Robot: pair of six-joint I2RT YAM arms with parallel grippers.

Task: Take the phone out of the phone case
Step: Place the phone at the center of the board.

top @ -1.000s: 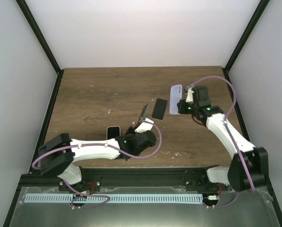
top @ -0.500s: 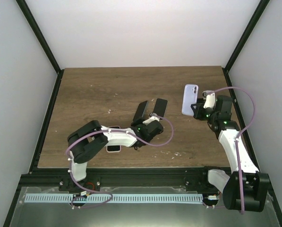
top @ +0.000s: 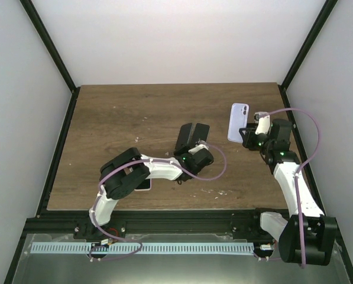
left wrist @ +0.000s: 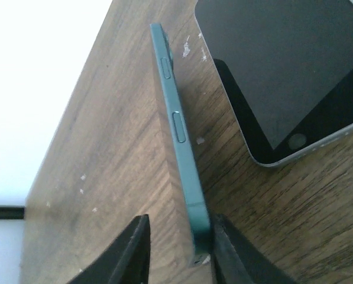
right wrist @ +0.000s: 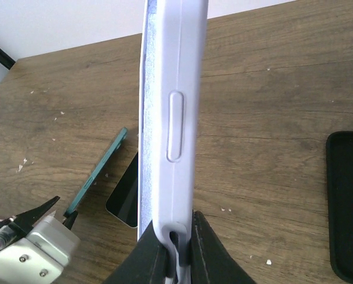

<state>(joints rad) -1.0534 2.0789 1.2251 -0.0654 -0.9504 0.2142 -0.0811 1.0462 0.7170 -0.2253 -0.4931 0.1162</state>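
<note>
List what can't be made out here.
Case contents: right wrist view shows only its side; top view too small.
White phone: top view, mostly under the left arm.
Black object: right wrist view, cut by the right edge.
Black phone: left wrist view, cut by the top and right edges.

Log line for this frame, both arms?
left tool: jaws apart around green phone, on edge beside flat dark phone | right tool: shut on upright lilac case
</note>
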